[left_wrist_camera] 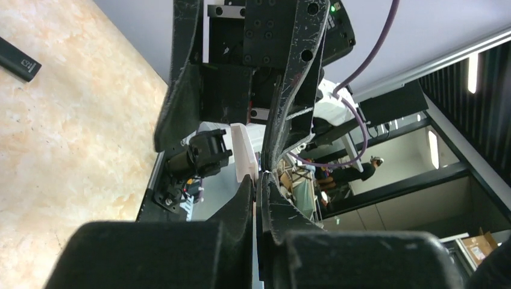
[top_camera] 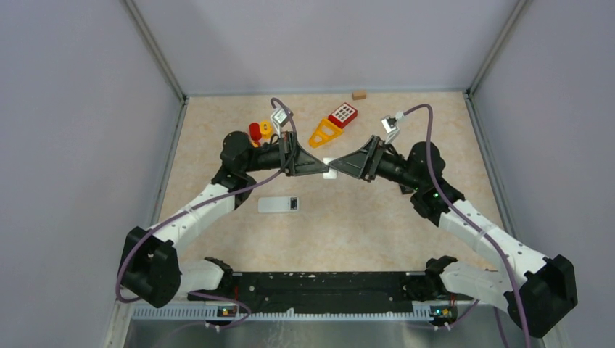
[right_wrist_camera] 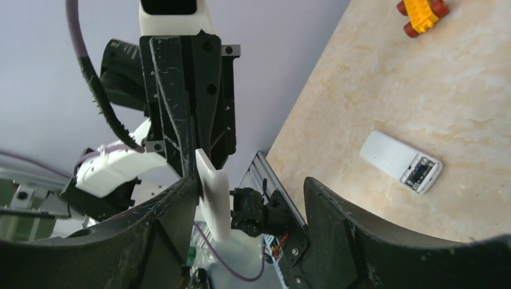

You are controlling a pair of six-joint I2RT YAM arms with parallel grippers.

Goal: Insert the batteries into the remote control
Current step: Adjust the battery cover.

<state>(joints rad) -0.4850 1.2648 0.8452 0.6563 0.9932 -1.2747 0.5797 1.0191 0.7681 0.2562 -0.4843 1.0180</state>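
Observation:
The white remote control (top_camera: 279,204) lies flat on the table, and its open battery bay (right_wrist_camera: 420,171) at one end looks dark. The batteries can be made out there. Above the table's middle, my left gripper (top_camera: 324,169) is shut on a thin white cover plate (left_wrist_camera: 244,150), pinched edge-on between its fingertips (left_wrist_camera: 260,177). My right gripper (top_camera: 338,165) faces it tip to tip. Its jaws stand open (right_wrist_camera: 250,183), with the cover plate (right_wrist_camera: 214,195) lying against the left finger (right_wrist_camera: 175,205) and a wide gap to the other.
A red keypad toy (top_camera: 343,114), an orange triangular piece (top_camera: 325,133) and a yellow-and-red toy (top_camera: 259,131) lie behind the grippers. A small brown block (top_camera: 358,94) sits by the back wall. A black bar-shaped object (left_wrist_camera: 18,60) rests on the table.

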